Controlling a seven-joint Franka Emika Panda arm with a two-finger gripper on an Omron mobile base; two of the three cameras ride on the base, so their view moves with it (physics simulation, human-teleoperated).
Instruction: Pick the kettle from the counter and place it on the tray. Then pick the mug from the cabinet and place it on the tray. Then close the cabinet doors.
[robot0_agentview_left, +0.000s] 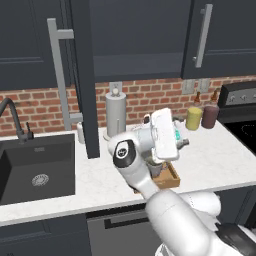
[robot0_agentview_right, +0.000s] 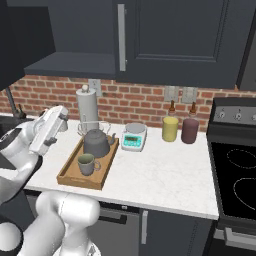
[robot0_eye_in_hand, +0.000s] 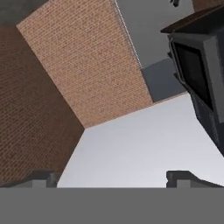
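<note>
The kettle and the mug both sit on the tray on the counter, the mug toward 7 o'clock of the kettle in the right base view. The gripper is released and holds nothing, its 2 fingertips spread wide apart. A cabinet door stands swung open, edge-on toward 10 o'clock of the tray in the left base view. The scale sits at 3 o'clock of the kettle.

Light: even, bright, diffuse; no glare
Shadows: faint on the bench, darker under the cabinet
Sharpness: soft, low-resolution render, edges undistorted
</note>
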